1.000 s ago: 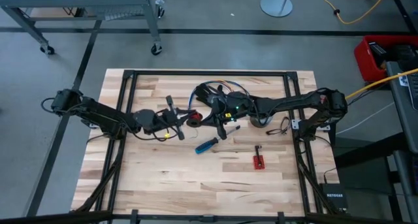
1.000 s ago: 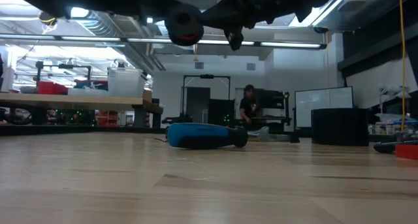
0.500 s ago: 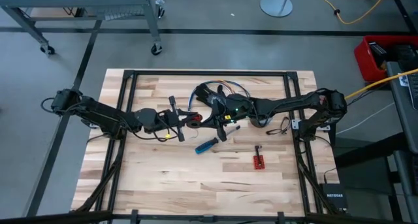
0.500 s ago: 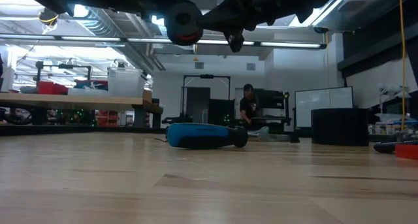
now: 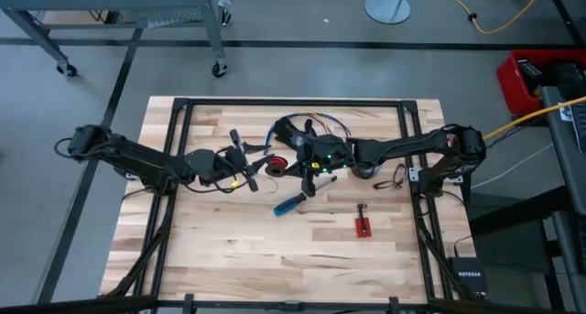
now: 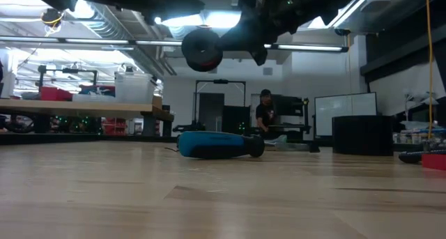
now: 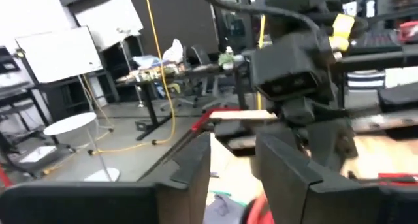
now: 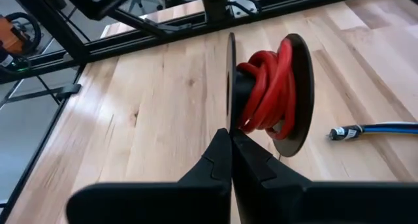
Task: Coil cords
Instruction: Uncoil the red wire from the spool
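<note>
Above the middle of the wooden table [image 5: 229,250], the right claw [image 8: 230,140] presses its fingers together on the rim of one black disc of a small spool [image 8: 287,93], holding it in the air. Red cord [image 8: 264,87] is wound around the spool's core. The left claw [image 7: 235,165], fingers spread, hovers just beside the spool. A blue-handled screwdriver [image 5: 291,202] lies on the boards below.
</note>
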